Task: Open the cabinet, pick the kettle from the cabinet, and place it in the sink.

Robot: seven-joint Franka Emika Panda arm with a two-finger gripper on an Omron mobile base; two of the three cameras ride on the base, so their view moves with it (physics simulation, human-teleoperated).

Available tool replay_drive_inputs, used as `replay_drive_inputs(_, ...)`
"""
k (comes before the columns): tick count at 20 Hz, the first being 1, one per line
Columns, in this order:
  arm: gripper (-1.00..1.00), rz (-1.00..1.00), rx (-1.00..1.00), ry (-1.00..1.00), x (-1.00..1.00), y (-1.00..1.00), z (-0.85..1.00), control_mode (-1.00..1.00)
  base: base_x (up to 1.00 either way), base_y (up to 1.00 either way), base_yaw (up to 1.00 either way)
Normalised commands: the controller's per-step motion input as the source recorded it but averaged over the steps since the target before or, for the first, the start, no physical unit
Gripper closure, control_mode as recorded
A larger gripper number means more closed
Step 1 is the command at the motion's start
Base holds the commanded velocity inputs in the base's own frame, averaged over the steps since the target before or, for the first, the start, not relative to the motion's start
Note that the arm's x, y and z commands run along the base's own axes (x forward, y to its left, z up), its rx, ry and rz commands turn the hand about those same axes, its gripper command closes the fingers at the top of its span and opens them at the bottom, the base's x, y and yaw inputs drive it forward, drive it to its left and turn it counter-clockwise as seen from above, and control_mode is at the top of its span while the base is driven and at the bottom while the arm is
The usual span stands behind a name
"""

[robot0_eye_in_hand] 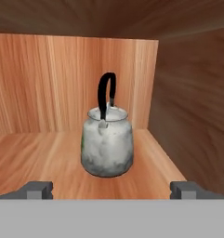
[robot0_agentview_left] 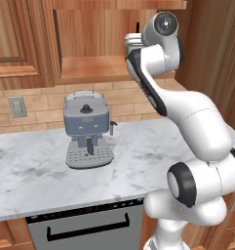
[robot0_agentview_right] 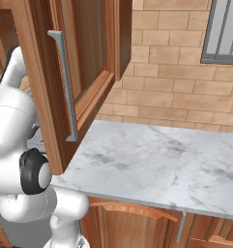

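The cabinet (robot0_agentview_left: 97,68) stands open, its door (robot0_agentview_right: 91,58) with the silver bar handle (robot0_agentview_right: 64,82) swung out over the counter. Inside, the pale silvery kettle (robot0_eye_in_hand: 107,148) sits upright on the wooden shelf near the back right corner, its black handle (robot0_eye_in_hand: 106,95) raised. My gripper (robot0_eye_in_hand: 111,190) is open and level with the shelf, a short way in front of the kettle, which is centred between the fingertips (robot0_eye_in_hand: 37,189). Nothing is between the fingers. In the left base view the arm reaches up into the cabinet opening. The sink is out of view.
A blue-grey espresso machine (robot0_agentview_left: 87,129) stands on the marble counter (robot0_agentview_left: 36,171) below the cabinet. A dishwasher front (robot0_agentview_left: 85,227) sits under the counter. The cabinet's right wall (robot0_eye_in_hand: 197,116) is close to the kettle. A window (robot0_agentview_right: 224,31) is at the right.
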Motion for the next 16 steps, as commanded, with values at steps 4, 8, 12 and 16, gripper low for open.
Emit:
replay_drive_inputs(4, -1.00, -0.01, 0.00, 0.00, 0.29, 0.00, 0.00, -1.00, 0.00, 0.00, 0.00)
replay_drive_inputs(8, -1.00, -0.03, 0.00, -0.03, 0.32, 0.00, 0.00, -1.00, 0.00, 0.00, 0.00)
replay_drive_inputs(12, -1.00, -0.03, 0.00, -0.01, 0.33, 0.00, 0.00, -1.00, 0.00, 0.00, 0.00)
replay_drive_inputs(16, -1.00, -0.05, 0.00, -0.01, 0.36, 0.00, 0.00, -1.00, 0.00, 0.00, 0.00)
